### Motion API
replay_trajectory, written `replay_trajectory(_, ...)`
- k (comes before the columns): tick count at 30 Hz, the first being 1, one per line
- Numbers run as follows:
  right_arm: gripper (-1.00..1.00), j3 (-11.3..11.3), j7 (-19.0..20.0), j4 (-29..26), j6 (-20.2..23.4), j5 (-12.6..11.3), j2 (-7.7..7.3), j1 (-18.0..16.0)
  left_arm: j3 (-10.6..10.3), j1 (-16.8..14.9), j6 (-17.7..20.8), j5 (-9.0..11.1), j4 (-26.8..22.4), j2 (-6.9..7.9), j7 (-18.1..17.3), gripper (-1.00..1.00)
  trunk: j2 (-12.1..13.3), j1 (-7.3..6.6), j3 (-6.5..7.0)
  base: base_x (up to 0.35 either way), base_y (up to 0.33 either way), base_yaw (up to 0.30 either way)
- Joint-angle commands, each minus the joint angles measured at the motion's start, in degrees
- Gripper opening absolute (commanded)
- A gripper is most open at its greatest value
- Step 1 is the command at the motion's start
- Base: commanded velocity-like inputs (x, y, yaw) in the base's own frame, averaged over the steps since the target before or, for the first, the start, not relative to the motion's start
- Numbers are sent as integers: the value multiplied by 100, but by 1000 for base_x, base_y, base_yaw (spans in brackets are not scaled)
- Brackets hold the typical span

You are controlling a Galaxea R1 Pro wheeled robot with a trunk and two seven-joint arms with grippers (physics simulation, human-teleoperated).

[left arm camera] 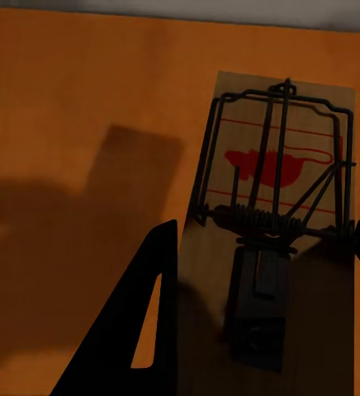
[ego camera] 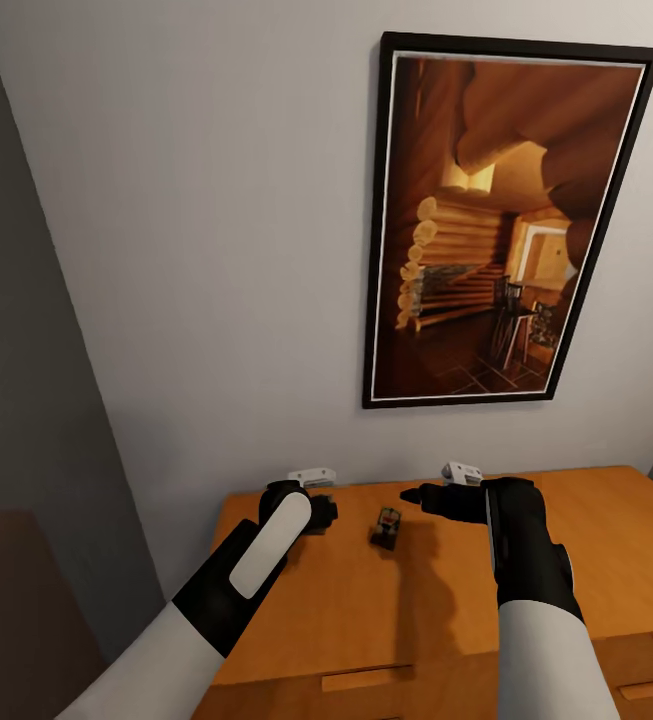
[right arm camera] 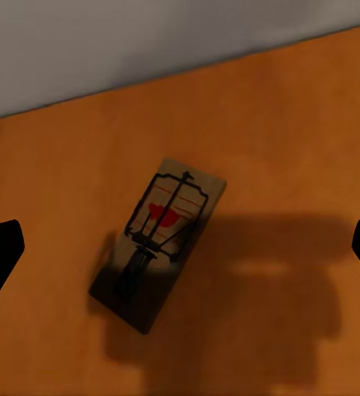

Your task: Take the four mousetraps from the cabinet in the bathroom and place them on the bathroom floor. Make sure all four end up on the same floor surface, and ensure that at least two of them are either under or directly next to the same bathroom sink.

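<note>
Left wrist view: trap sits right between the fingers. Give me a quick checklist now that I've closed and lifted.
1. Flat brown wooden mousetrap with black wire spring lies between the left gripper fingers: ok.
2. Left jaws closed on the trap, gripping: ok.
3. Trap is held above the orange-brown wooden cabinet top: ok.
4. Right gripper open and above a mousetrap, no contact: ok.
5. One trap visible between the arms in the head view; all four traps accounted for: cannot tell.
6. Fingers low enough to catch the slab's edges: ok.
</note>
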Motion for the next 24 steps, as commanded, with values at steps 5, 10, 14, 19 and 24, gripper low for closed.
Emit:
replay_trajectory(5, 100, -15, 55, -6, 15, 66, 7, -8, -6, -7, 26, -19, -7, 0, 64, -100, -7, 2, -9, 172, 132, 0)
replay_trajectory(10, 100, -15, 55, -6, 13, 67, 7, -9, 0, -7, 26, -187, 3, 0, 62, -100, -7, 2, -9, 65, 52, 0)
replay_trajectory(14, 100, -15, 55, -6, 11, 68, 7, -7, 3, -7, 26, -211, 6, 0, 62, -100, -7, 2, -9, 7, 6, 0)
replay_trajectory(19, 100, -15, 55, -6, 15, 68, 7, -8, 4, -7, 26, -215, 6, 0, 62, -100, -7, 2, -9, 1, 1, 0)
replay_trajectory(24, 100, -15, 47, 2, 32, 59, 7, -9, 4, -7, 26, -216, -2, 0, 61, -100, -7, 2, -9, 0, 0, 0)
